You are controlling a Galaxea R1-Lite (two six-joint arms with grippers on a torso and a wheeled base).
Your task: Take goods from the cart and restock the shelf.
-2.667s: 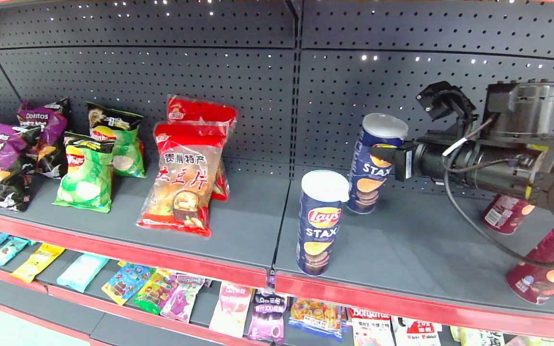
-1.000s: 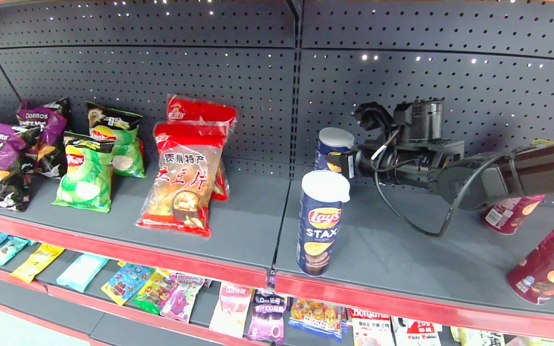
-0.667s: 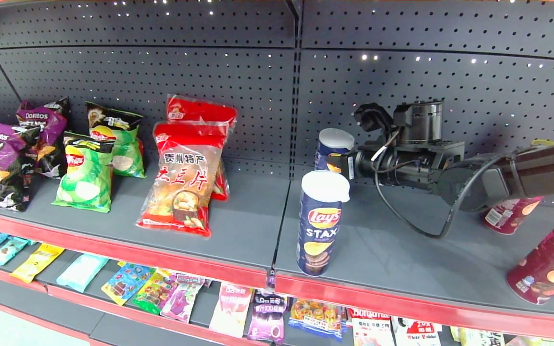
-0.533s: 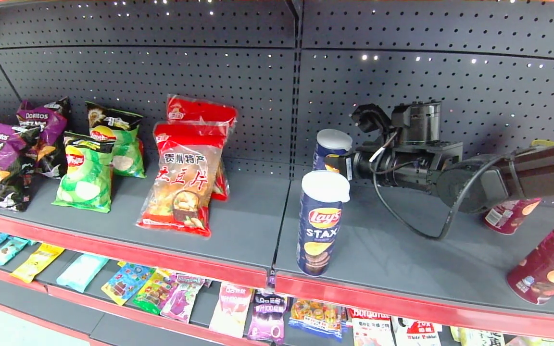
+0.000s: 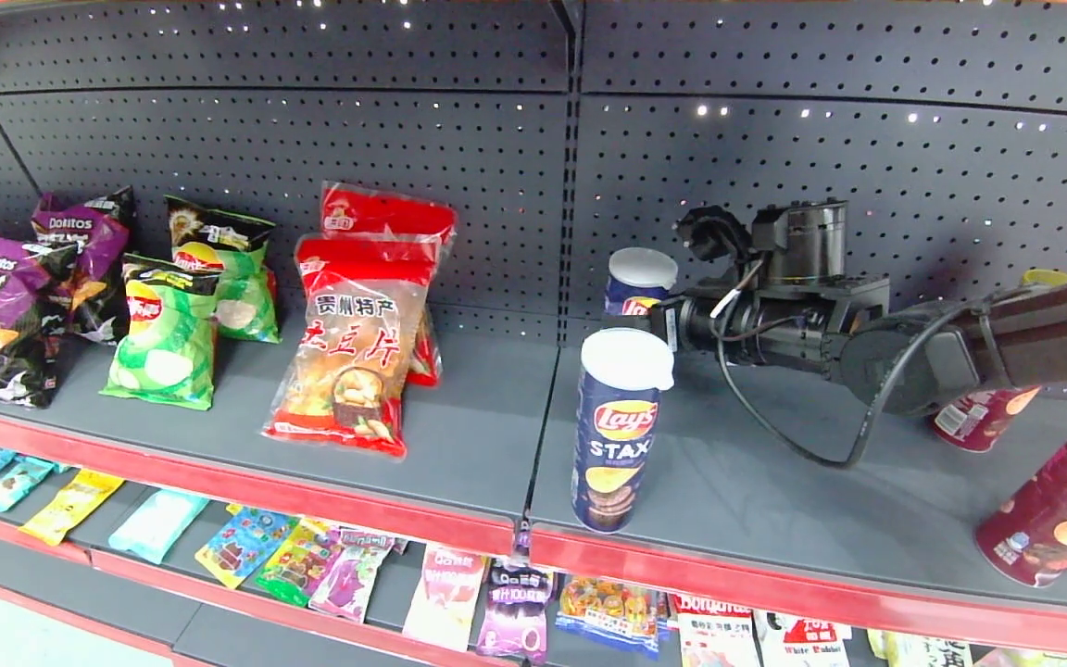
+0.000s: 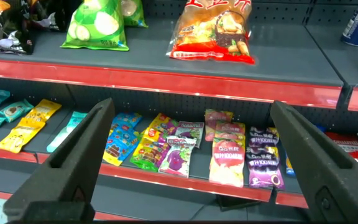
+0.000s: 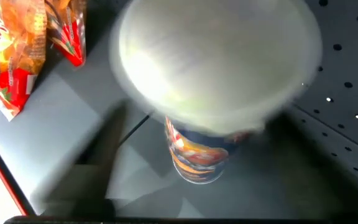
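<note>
Swung leftward and deeper along the grey shelf (image 5: 774,491), the white-lidded blue chip tube (image 5: 640,281) now stands there as the right hand (image 5: 649,317) opens around it.

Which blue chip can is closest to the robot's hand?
The back blue can, by the pegboard wall: the right gripper is opening around it. The front blue can stands by itself at the red edge of the shelf.

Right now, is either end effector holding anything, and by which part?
The right end effector is releasing the rear blue chip can at its upper body, below the lid. The left end effector is open and empty.
</note>
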